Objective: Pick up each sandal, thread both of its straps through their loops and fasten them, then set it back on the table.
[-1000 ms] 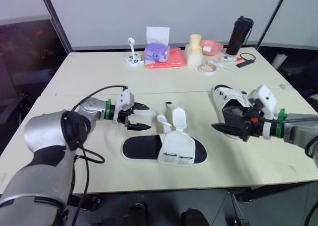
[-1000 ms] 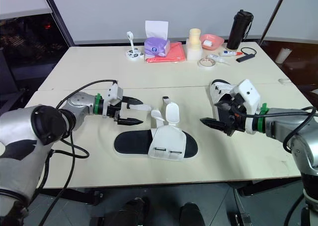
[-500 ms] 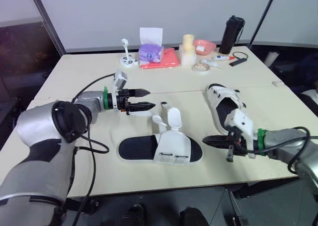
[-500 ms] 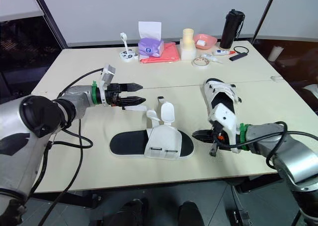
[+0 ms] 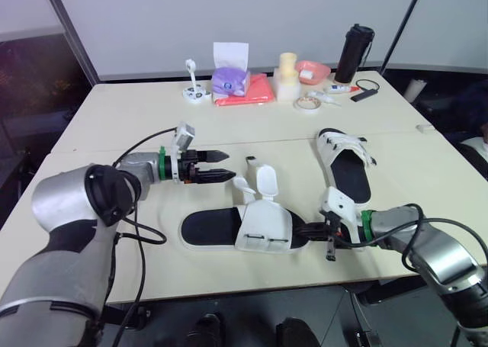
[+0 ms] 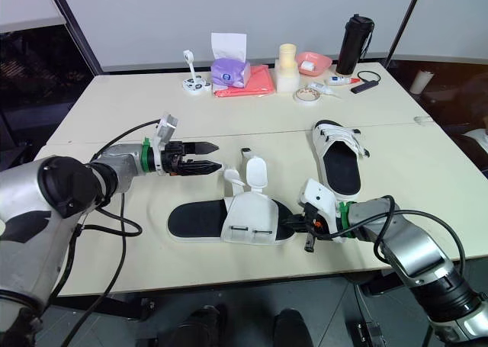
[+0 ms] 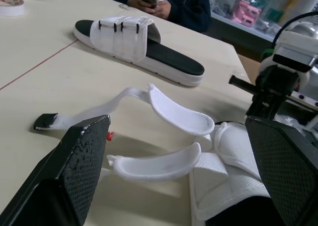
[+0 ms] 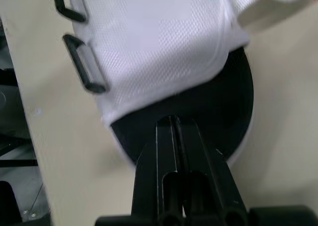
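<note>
A black-soled sandal (image 5: 244, 229) with a white upper lies near the table's front edge, its two white straps (image 5: 263, 183) loose and curling upward. A second sandal (image 5: 347, 160) lies to the right with its straps fastened. My left gripper (image 5: 227, 166) hovers open just left of the loose straps, which show between its wide-apart fingers (image 7: 84, 151) in the left wrist view. My right gripper (image 5: 303, 229) is shut, low over the table, its tips on the right end of the open sandal's black footbed (image 8: 198, 102).
At the table's far edge stand a purple tissue box (image 5: 231, 78), a cream container (image 5: 287, 76), a pink bowl (image 5: 313, 70), a tape roll (image 5: 307, 103) and a black bottle (image 5: 357, 51). A person holding a phone (image 7: 159, 0) sits beyond the table.
My right gripper has shut and swung down and left, from beside the fastened sandal to the open sandal's right end. The left gripper stays open near the straps. The camera shifted.
</note>
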### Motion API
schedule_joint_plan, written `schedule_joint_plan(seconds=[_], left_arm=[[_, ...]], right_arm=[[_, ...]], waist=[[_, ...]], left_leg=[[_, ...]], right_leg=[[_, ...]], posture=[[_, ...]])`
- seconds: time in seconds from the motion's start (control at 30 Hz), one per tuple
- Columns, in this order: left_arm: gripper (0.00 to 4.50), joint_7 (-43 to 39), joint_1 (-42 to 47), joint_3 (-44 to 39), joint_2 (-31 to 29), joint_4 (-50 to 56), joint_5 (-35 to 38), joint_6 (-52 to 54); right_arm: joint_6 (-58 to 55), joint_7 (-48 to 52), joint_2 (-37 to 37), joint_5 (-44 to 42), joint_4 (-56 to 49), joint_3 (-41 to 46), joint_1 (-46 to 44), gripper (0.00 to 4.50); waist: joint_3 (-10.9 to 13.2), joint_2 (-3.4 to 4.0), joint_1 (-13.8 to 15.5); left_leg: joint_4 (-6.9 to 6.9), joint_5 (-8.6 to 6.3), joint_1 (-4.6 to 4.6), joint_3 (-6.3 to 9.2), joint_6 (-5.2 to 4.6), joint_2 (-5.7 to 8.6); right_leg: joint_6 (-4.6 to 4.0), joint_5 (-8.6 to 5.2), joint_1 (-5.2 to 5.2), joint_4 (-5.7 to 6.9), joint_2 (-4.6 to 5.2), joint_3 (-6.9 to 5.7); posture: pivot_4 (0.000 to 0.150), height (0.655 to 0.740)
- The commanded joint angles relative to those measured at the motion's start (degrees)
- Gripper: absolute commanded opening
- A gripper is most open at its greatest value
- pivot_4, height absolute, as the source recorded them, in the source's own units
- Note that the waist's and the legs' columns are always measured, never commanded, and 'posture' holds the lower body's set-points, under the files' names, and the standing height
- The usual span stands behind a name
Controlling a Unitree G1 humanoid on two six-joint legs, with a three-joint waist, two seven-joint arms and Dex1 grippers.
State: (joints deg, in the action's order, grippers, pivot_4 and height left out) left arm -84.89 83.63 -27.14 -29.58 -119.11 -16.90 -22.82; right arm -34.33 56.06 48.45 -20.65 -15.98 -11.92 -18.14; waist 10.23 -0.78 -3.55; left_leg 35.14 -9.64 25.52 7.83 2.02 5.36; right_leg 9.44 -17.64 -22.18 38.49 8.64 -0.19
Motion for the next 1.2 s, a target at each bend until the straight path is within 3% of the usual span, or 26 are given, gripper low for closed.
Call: schedule_joint_plan(seconds=[0.03,0.5,0.9,1.07,1.2], left_arm=[[4.5,-1.0,-0.8,1.3,-1.4,-0.9,0.0,2.6],[4.5,4.8,0.7,0.9,2.1,-0.9,6.3,31.3],[4.5,10.0,0.4,0.9,1.5,-0.6,10.8,43.8],[4.5,11.4,-1.4,0.2,4.7,6.0,14.1,51.1],[4.5,13.4,-5.5,1.4,10.3,18.0,16.6,57.7]], right_arm=[[3.0,1.6,-1.8,1.4,1.5,-1.0,-2.0,0.02],[7.9,5.4,-1.5,6.3,3.2,-3.6,2.9,0.02],[9.3,7.1,-1.6,10.1,-1.2,-6.8,1.1,0.02],[10.6,8.5,-2.5,13.1,-1.8,-9.2,-2.1,0.02],[12.7,9.8,-2.3,16.0,-1.2,-10.6,-4.0,0.02]], waist=[[0.0,0.0,-0.1],[-0.1,-0.14,0.0],[-0.1,-0.25,-0.1],[-0.1,-0.26,-0.3],[-0.1,-0.26,-0.6]], left_leg=[[-0.01,0.0,0.0,-0.01,0.0,0.0],[0.0,0.0,-0.14,0.04,0.0,0.01],[-0.01,-0.01,-0.24,0.08,0.0,-0.01],[-0.02,-0.01,-0.25,0.09,0.01,-0.02],[-0.03,-0.01,-0.27,0.08,0.01,-0.07]], right_leg=[[0.0,0.0,0.0,0.0,0.01,0.0],[0.05,-0.03,0.16,0.03,-0.01,-0.01],[0.06,-0.04,0.3,-0.05,-0.02,-0.03],[0.06,-0.04,0.3,-0.05,-0.03,-0.04],[0.05,-0.04,0.29,-0.04,-0.05,-0.04]], posture=[[0.15,0.74],[0.15,0.74],[0.15,0.74],[0.15,0.74],[0.15,0.74]])
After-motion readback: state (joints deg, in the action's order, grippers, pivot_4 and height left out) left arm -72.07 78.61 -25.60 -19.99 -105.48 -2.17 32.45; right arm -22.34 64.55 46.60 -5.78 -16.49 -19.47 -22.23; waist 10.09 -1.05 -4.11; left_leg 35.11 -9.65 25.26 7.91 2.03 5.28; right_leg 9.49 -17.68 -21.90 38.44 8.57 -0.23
